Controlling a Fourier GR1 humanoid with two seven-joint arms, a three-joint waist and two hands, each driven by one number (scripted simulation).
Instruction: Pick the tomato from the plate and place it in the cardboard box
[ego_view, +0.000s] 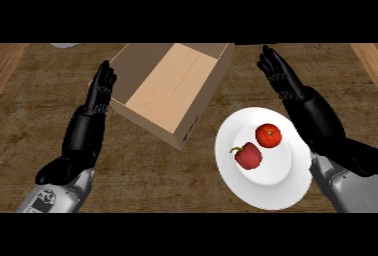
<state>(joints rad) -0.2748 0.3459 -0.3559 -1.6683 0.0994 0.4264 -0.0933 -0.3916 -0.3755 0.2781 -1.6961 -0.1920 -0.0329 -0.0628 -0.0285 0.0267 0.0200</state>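
Brown wood makes up the counter (148, 170), and a white plate (273, 192) lies on it. On the plate sits a round red tomato (269, 135), with a little green spot on top. Just beside the tomato, on the side nearer the robot and a bit to the left, lies a dark red bell pepper (249, 156) with a curly green stem. The two are close, but they do not look like they touch. Left of the plate, and a bit farther away from the robot, stands the cardboard box (171, 82). The box is open on top, and its light brown floor shows inside. One corner of the box points down toward the plate and comes near the plate's rim. The right hand (284, 75) is up past the far right edge of the plate, beside the right wall of the box. Its fingers are straight and flat, and it holds nothing. Its black forearm runs down along the right rim of the plate. The left hand (101, 87) is far from the plate, on the other side of the box, just by the box's left wall. Its fingers are straight too, and it holds nothing. No hand touches the tomato.
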